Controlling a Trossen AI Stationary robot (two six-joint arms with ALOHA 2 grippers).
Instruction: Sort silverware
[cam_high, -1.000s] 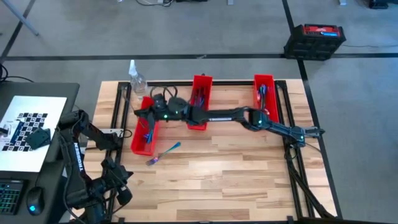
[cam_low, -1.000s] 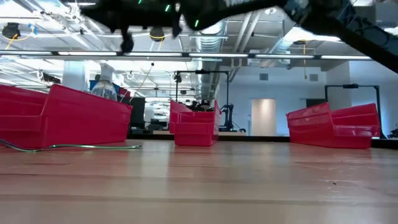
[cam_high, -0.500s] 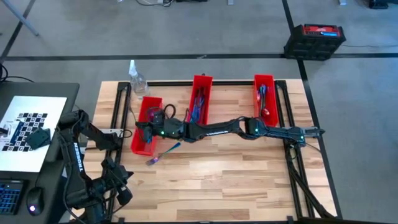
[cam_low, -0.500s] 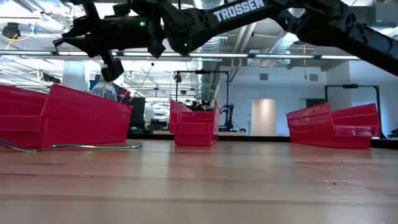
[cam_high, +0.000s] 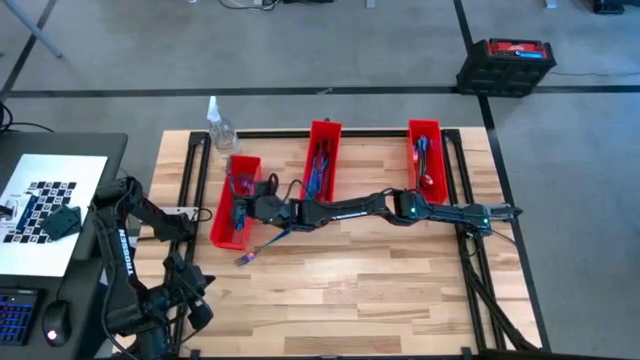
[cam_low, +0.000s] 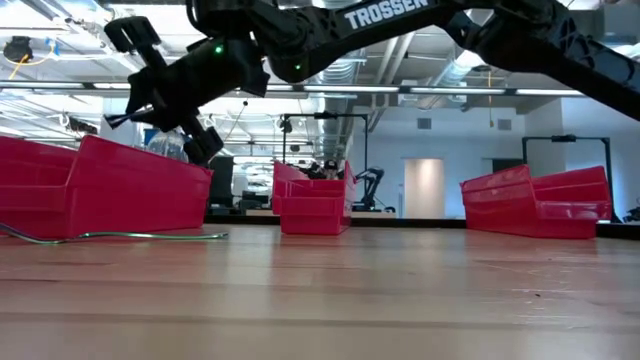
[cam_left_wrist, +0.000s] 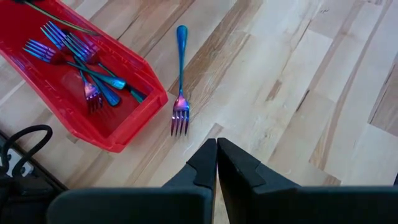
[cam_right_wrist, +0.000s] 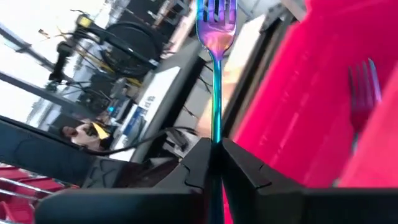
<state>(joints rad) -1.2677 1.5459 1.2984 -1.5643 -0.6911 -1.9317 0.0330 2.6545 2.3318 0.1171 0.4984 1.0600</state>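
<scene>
Silverware: slim iridescent metal fork (cam_right_wrist: 216, 37) clamped in right gripper (cam_right_wrist: 216, 149) above left red plastic bin (cam_high: 236, 200) of forks | another fork (cam_left_wrist: 180, 81) lies on surface beside it | left gripper (cam_left_wrist: 216, 155) closed, empty, parked off left edge | step: depositing; next: release into bin

desk (cam_high: 350, 290): pale wood planks | three red bins: left bin (cam_high: 235, 205) beneath the right claw (cam_high: 238, 212), middle bin (cam_high: 320, 160) and right bin (cam_high: 424, 155) behind it | clear bottle (cam_high: 220, 128): beyond left bin | black case (cam_high: 506, 65): on floor, well apart
</scene>
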